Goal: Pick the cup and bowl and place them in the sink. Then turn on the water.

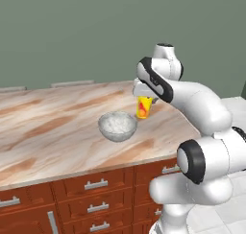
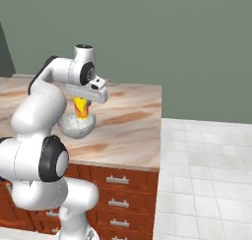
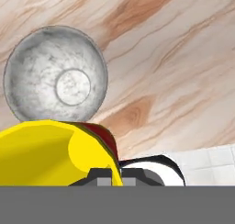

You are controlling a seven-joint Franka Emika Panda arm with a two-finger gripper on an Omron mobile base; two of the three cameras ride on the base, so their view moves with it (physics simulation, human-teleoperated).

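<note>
The gripper (image 3: 111, 174) is clamping the cup (image 1: 143, 107), apparently lifting it just beside 1 bowl (image 1: 117, 126) on the counter (image 1: 57, 132).

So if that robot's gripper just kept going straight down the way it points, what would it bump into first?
The gripper, shut on the small yellow cup, points down. It would likely press the cup into the beige-brown marbled counter, beside the speckled grey bowl; depth is uncertain.

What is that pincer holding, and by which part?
The pincer is shut on the yellow cup, gripping it at its rim, beside the bowl.
</note>
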